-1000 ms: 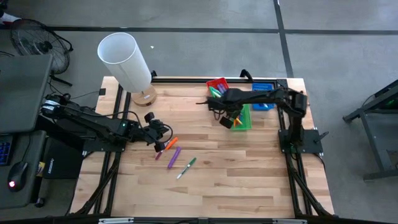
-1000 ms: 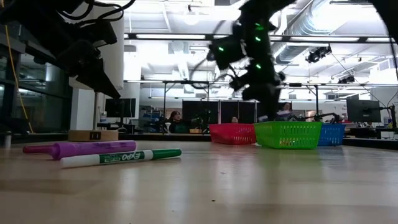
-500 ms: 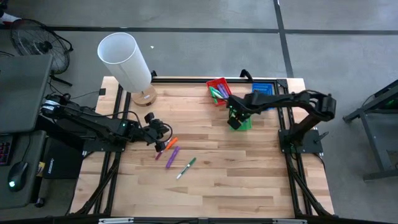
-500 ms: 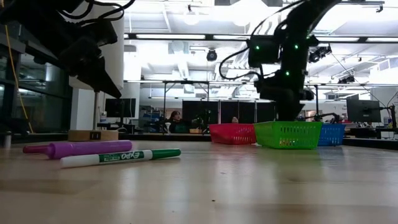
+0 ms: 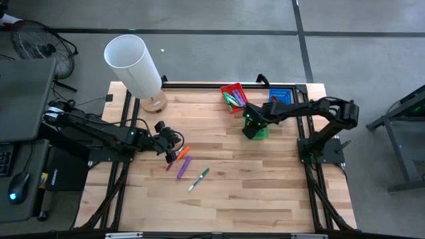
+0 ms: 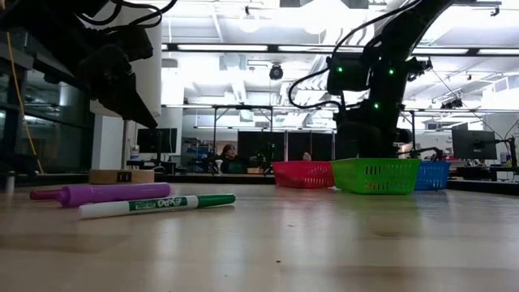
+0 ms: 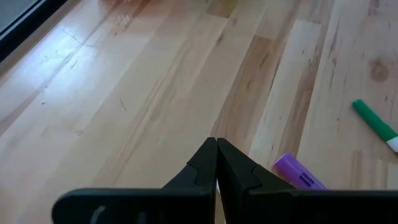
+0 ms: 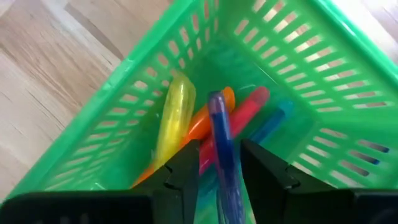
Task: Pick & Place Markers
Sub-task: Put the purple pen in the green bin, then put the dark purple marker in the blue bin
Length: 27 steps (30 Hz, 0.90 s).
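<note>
Green tray [image 5: 260, 127], upper right of centre in the high view, has the right claw [image 8: 217, 163] dipped into it, jaws partly apart around a blue marker [image 8: 219, 140] standing among yellow, orange and red markers [image 8: 186, 121]. Left claw [image 7: 216, 163], left of centre, is pressed closed and empty above the wooden surface [image 5: 265, 179], beside loose purple marker [image 5: 184, 167], green marker [image 5: 198, 179] and orange marker [image 5: 180, 153].

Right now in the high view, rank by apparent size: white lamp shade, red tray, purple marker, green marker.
1. white lamp shade
2. red tray
3. purple marker and green marker: look about alike, unranked.
</note>
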### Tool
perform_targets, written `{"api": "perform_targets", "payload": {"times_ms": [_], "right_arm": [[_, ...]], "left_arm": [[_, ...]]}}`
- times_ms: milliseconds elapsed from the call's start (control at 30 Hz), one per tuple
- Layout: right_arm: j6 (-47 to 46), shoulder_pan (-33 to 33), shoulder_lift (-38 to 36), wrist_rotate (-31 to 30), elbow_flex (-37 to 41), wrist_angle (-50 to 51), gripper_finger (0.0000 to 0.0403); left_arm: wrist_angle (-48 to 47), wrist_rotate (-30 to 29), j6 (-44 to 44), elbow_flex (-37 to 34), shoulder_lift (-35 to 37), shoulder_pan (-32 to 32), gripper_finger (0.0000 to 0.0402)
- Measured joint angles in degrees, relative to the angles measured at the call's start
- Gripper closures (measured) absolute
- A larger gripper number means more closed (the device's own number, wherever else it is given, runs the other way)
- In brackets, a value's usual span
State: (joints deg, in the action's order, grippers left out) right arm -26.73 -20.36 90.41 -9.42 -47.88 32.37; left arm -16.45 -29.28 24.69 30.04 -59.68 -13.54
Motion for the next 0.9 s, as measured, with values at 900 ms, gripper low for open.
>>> {"api": "perform_targets", "payload": {"times_ms": [900], "right_arm": [[3.9, 0.1, -12.0, 1.4, 0.0, 0.0, 0.0230]], "left_arm": [[-0.7, 0.4, -0.1, 0.0, 0.0, 0.0, 0.0401]]}}
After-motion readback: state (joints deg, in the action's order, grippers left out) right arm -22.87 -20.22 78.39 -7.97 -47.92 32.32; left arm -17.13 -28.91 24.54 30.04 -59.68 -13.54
